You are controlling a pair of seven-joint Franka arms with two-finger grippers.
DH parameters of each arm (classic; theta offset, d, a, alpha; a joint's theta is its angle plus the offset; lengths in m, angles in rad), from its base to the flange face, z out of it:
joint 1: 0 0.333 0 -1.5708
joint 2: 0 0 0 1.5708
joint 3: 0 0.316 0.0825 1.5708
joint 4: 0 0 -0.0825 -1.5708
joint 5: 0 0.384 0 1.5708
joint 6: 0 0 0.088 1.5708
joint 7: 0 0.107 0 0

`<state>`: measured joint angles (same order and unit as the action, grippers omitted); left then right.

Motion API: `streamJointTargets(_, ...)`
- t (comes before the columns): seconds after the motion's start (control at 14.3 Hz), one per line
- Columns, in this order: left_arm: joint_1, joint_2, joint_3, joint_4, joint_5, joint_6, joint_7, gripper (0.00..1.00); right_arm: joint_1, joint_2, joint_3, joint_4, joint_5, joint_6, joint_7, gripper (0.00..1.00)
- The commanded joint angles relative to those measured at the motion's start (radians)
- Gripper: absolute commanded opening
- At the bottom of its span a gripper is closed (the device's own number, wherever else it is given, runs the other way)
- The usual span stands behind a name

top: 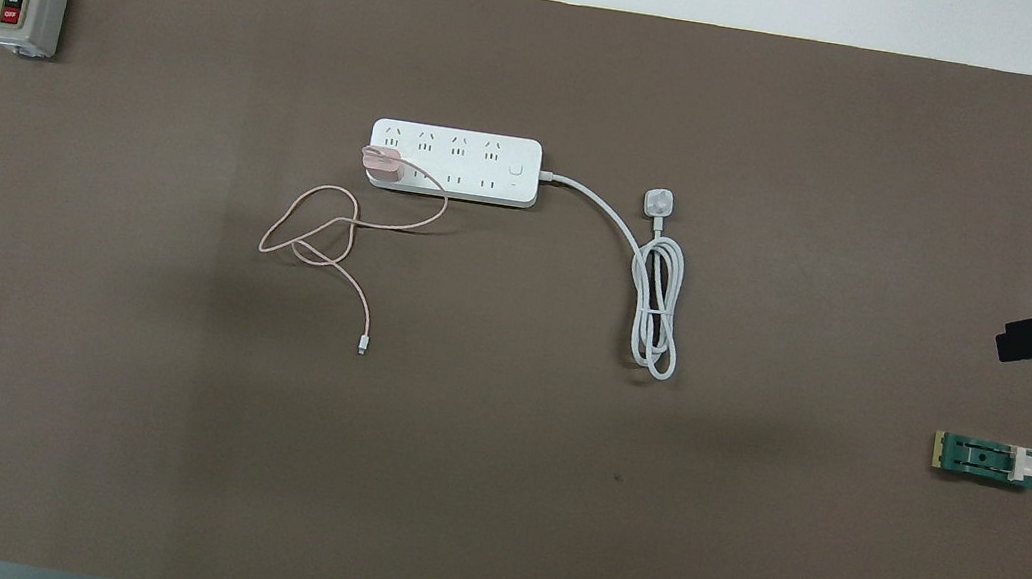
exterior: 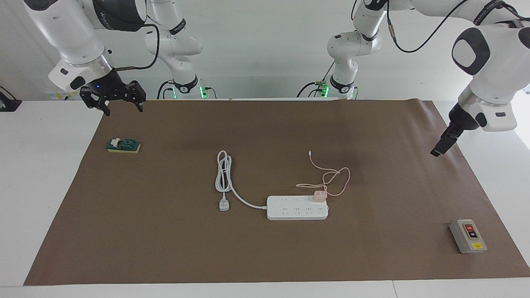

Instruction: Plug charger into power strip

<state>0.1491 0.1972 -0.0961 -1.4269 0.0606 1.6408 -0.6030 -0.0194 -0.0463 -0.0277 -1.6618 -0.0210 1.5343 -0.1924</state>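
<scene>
wide bare mat, obstacles few and well apart
the power strip (exterior: 297, 207) with the pink charger (exterior: 319, 196) on it lies mid-surface, its looped pink cable (exterior: 331, 177) nearer the robots and a coiled white cord (exterior: 223, 174) beside it; a grey switch box (exterior: 468, 236) and a green block (exterior: 123, 145) sit near the mat's two ends.

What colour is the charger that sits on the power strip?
Pale pink, like its cable. The charger on the white power strip shows best in the overhead view.

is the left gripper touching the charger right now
Apart. The facing view shows the left gripper raised over the mat's edge at the left arm's end, with bare mat between it and the charger on the power strip.
</scene>
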Motion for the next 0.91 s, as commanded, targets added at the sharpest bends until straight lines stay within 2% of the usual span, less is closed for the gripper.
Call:
streamJointTargets(0.0,0.018,-0.056,-0.011,-0.035,0.005,-0.027,0.112,1.0,-0.014,-0.017,0.006,-0.013,0.015,0.001,0.004,1.0)
streamJointTargets(0.14,0.015,-0.079,-0.005,-0.03,0.001,-0.079,0.26,1.0,-0.014,-0.017,0.006,-0.013,0.015,0.003,0.005,1.0)
streamJointTargets(0.35,0.0,-0.126,0.001,-0.073,-0.028,-0.076,0.353,1.0,-0.016,-0.017,0.006,-0.013,0.015,0.001,0.004,1.0)
streamJointTargets(0.49,-0.035,-0.163,0.002,-0.118,-0.031,-0.059,0.359,1.0,-0.014,-0.017,0.006,-0.013,0.015,0.003,0.004,1.0)
streamJointTargets(0.7,-0.103,-0.211,0.002,-0.208,-0.03,0.065,0.482,1.0,-0.016,-0.017,0.006,-0.015,0.015,0.003,0.004,1.0)
streamJointTargets(0.84,-0.125,-0.266,0.004,-0.26,-0.033,0.054,0.494,1.0,-0.016,-0.017,0.006,-0.015,0.015,0.003,0.002,1.0)
